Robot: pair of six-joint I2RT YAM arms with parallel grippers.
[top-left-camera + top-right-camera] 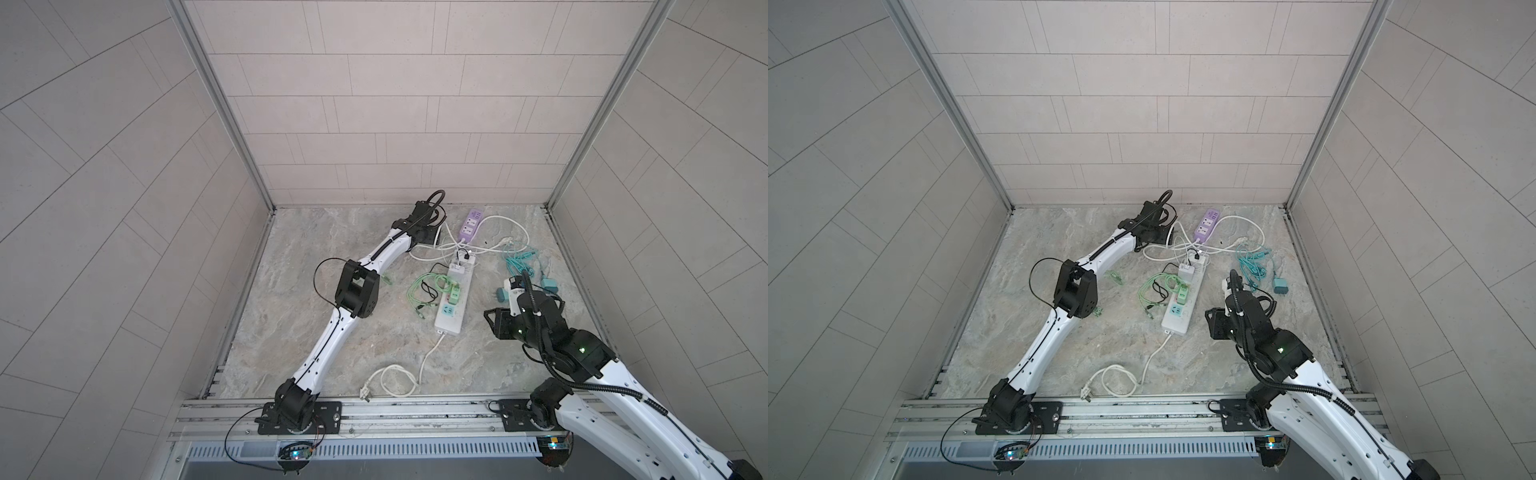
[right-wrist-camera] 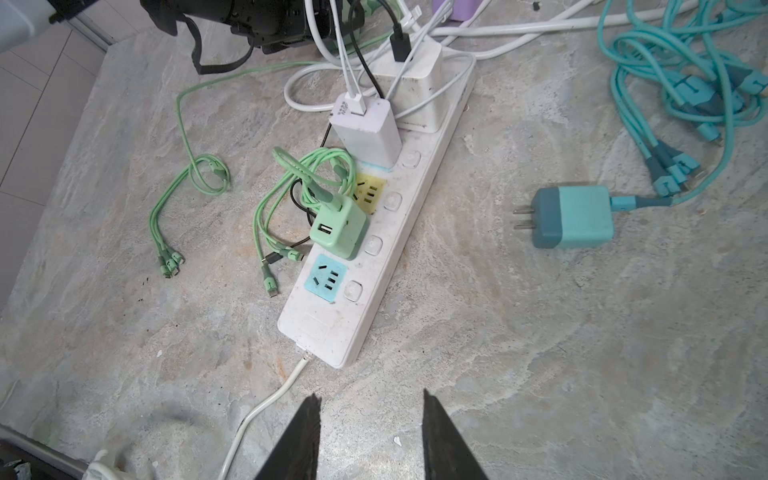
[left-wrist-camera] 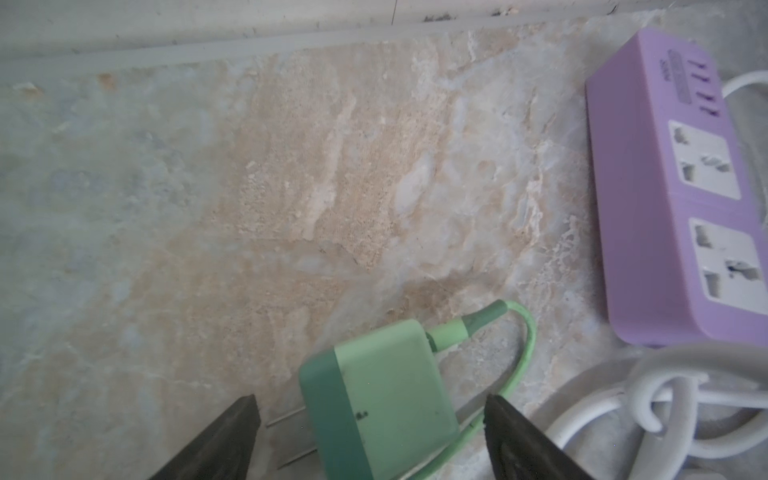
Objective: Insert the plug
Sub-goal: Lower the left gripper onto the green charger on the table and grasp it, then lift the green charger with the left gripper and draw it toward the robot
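A green plug point(image 3: 382, 399) lies flat on the marble floor, its two metal prongs bare and a green cable curling from its back. My left gripper point(image 3: 370, 405) is open and straddles it, with a gap showing between each finger and the plug's sides. A purple power strip point(image 3: 681, 187) with two free sockets lies just beyond, also seen in a top view point(image 1: 471, 226). My right gripper point(image 2: 371, 399) is open with nothing between its fingers, hovering above the floor short of the near end of the white power strip point(image 2: 328, 328).
On the white strip stand a second green plug point(image 2: 338, 226) and two white chargers point(image 2: 368, 129); its yellow socket point(image 2: 368, 193) and blue socket point(image 2: 326, 276) are free. A teal plug point(image 2: 575, 216) with bundled teal cables point(image 2: 681, 83) lies to the right. White cords point(image 3: 648, 399) tangle beside the left gripper.
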